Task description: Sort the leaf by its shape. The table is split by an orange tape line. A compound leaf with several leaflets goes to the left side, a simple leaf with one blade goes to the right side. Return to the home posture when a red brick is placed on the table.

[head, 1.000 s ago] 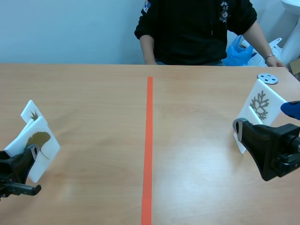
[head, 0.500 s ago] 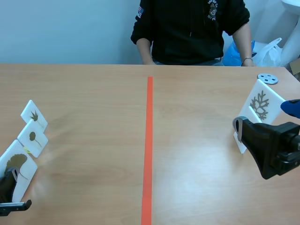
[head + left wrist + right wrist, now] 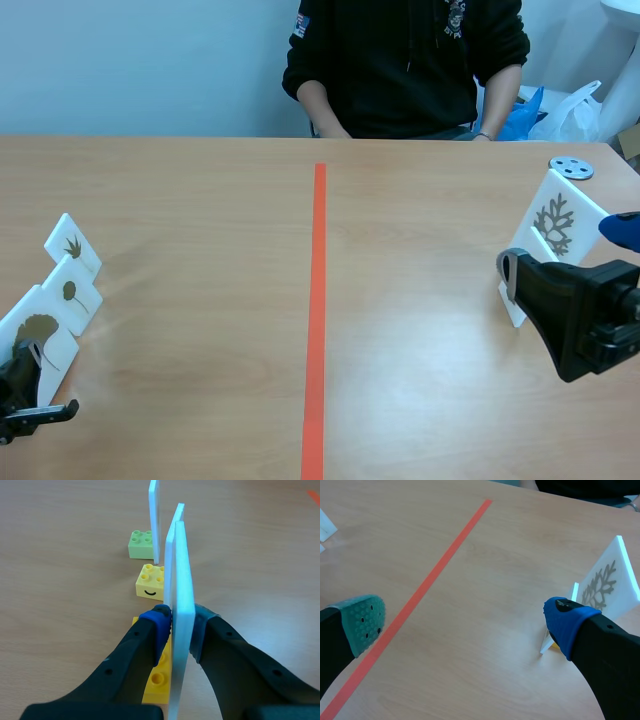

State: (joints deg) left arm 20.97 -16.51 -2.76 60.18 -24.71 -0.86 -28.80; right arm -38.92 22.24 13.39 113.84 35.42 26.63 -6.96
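Operator: Progress so far?

Spotter: Your left gripper (image 3: 179, 630) sits at the near left, jaws clamped on the edge of a white card (image 3: 35, 335) showing a fan-shaped leaf, one blade by the look of it. That card stands left of the orange tape line (image 3: 318, 300), just near of a small-leaf card (image 3: 70, 293) and a far card (image 3: 72, 243). I'd judge a single blade belongs on the right, so you have it left to carry across. Your right gripper (image 3: 465, 621) hangs at the near right, jaws wide apart and holding nothing, beside a branching-leaf card (image 3: 558, 222). No red brick shows, so home posture isn't called for.

Operator: Anything you can't make out?

Spotter: Whether the yellow brick (image 3: 157, 680) under your held card touches the table. I also can't tell whether the branching leaf is compound or only deeply lobed.
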